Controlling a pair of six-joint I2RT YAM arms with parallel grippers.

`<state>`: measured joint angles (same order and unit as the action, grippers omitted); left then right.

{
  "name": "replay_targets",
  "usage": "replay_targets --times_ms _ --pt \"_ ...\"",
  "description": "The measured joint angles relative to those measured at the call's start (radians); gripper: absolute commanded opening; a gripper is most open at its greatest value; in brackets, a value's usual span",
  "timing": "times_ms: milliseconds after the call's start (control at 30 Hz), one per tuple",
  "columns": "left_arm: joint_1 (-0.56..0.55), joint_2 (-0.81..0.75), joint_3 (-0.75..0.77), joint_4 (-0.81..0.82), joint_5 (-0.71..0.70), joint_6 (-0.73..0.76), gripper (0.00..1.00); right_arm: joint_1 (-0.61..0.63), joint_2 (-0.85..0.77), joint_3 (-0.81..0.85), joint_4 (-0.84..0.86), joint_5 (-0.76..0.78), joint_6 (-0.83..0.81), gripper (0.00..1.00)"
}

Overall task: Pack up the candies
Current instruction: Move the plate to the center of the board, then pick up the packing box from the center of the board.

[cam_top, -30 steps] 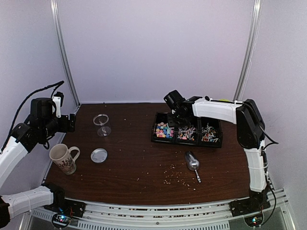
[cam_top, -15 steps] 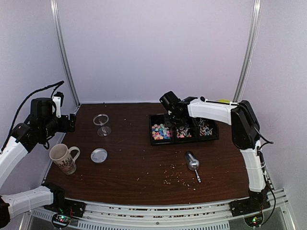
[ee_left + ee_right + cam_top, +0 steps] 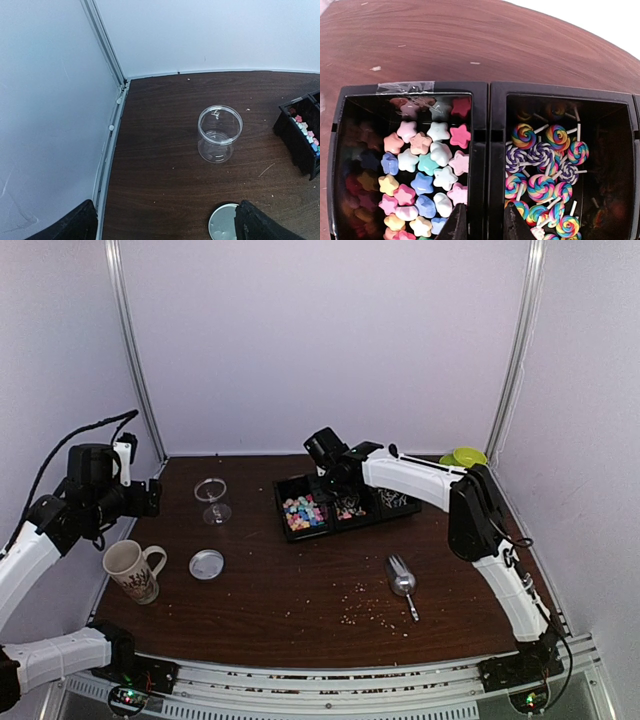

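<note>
One black tray (image 3: 481,130) with three compartments sits toward the back of the counter (image 3: 300,590). All candies (image 3: 303,512) are in the tray:
- **Left compartment:** pastel stars (image 3: 422,167), dozens, too many to count.
- **Middle compartment:** swirl lollipops (image 3: 542,170), a dozen or so, on white sticks.
- **Right compartment:** thin white stick pieces (image 3: 396,498), count not readable.

The right gripper (image 3: 482,220) is over the tray, jaws pinching the divider wall between the left and middle compartments. The left gripper (image 3: 165,232) is well left of the tray, jaws spread wide, holding nothing.

- One clear cup (image 3: 219,134), upright, left of the tray.
- One round lid (image 3: 206,564), flat, front-left of the tray.
- One mug (image 3: 132,570), farther front-left of the tray than the lid.
- One metal scoop (image 3: 402,578), in front of the tray.
- One green bowl (image 3: 463,456), right-behind the tray.
- Pale crumbs (image 3: 372,612), scattered in front of the tray.
</note>
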<state>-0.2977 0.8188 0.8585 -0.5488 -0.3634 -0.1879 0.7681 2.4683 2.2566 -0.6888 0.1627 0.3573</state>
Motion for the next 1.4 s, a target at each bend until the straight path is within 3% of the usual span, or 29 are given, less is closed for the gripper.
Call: replay_targets --times_ms 133,367,500,733,900,1100,1300,1400 --pt "0.000 0.020 0.000 0.000 0.029 0.009 0.98 0.032 0.014 0.019 0.020 -0.035 -0.044 0.36" --pt "0.000 0.081 0.002 -0.001 0.083 0.021 0.98 0.068 -0.074 -0.085 0.055 -0.058 -0.129 0.70" --pt "0.000 0.135 0.042 -0.024 0.104 0.020 0.96 0.075 -0.286 -0.259 0.054 -0.049 -0.174 0.80" --pt "-0.045 0.357 0.273 -0.109 0.116 0.023 0.95 0.075 -0.814 -0.612 0.113 -0.019 -0.193 0.94" --pt "-0.070 0.555 0.415 -0.143 0.126 0.042 0.92 0.074 -1.047 -0.859 0.137 0.021 -0.156 1.00" --pt "-0.071 0.758 0.568 -0.177 0.166 0.091 0.81 0.074 -1.162 -1.102 0.111 0.069 -0.095 1.00" --pt "-0.071 0.934 0.674 -0.187 0.248 0.124 0.71 0.074 -1.306 -1.242 0.092 0.096 -0.066 1.00" --pt "-0.071 1.009 0.695 -0.195 0.268 0.138 0.58 0.074 -1.389 -1.283 0.086 0.109 -0.061 0.99"
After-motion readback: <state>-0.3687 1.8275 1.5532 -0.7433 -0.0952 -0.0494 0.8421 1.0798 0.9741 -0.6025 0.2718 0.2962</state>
